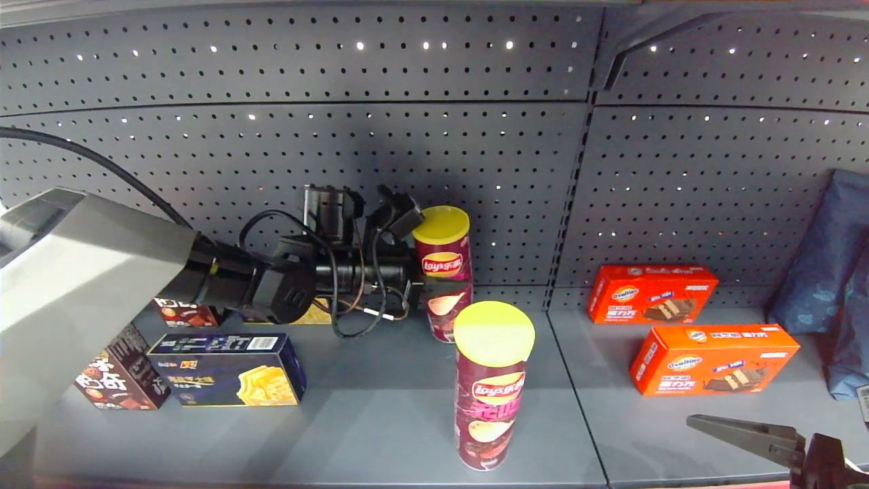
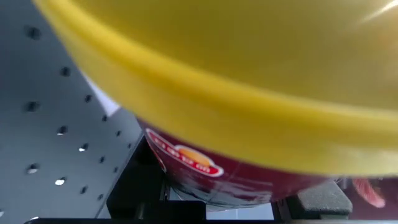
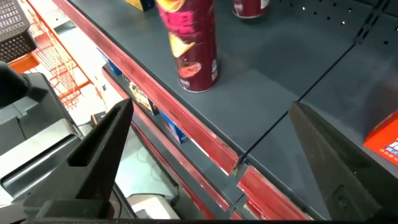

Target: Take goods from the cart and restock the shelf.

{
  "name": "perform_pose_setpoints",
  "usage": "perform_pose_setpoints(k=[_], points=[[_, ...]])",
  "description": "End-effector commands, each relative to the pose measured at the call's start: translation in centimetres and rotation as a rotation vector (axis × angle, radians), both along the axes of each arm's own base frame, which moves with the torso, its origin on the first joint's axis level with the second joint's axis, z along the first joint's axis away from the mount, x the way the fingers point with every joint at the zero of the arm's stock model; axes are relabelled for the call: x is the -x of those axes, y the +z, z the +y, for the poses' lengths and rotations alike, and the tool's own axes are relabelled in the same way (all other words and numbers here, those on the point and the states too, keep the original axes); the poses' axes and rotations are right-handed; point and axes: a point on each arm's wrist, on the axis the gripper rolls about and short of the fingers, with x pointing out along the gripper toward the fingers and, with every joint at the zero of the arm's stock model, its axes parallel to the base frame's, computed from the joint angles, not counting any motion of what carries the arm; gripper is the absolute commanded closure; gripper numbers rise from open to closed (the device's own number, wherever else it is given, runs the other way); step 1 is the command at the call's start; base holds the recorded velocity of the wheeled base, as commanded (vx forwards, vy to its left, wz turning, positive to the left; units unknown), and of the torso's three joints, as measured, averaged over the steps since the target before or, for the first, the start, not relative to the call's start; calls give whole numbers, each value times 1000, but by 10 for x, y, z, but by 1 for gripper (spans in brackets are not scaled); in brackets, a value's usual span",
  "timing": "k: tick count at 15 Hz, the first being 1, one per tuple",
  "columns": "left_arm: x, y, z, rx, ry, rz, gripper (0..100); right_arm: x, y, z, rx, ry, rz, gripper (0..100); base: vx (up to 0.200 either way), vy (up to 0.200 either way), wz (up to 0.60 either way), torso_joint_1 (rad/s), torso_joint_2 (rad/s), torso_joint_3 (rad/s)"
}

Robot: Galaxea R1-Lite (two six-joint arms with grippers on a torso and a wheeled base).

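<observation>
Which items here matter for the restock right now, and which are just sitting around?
In the job:
back chip can, gripped by the left pincer
front chip can, upright near the front edge
shelf
right pincer, open, above the shelf's front edge

Just sitting:
orange boxes
blue box
dark box
blue bags

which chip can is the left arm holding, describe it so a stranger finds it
On the grey shelf, look toward the pegboard back wall near the middle. Of the two maroon chip cans with yellow lids, it is the rear can, nearer the wall, in the left gripper, not the front can by the shelf edge.
</observation>
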Motion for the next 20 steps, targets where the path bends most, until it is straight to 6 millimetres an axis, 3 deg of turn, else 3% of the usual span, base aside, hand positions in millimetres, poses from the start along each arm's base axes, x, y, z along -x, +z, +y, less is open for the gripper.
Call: perform_pose_setpoints(k=[1,12,13,17,20], points=[[-7,-2,-11,-3,-16,11,100,0,-2,0,6,2,8,0,0,0,0,0,0,0],[-17,-13,-25,-6,-36,18,100,0,-4,0,11,8,18,0,0,0,0,0,0,0],[-18,-15,-25,-7,-36,21,0,0,-4,0,11,8,18,0,0,0,0,0,0,0],[-18,-17,-25,-15,-19,23,0,0,-4,0,15,8,22,0,0,0,0,0,0,0],[-7,-3,-5,-21,27,17,0,-2,-8,2,34,-1,40,0,0,0,0,0,0,0]])
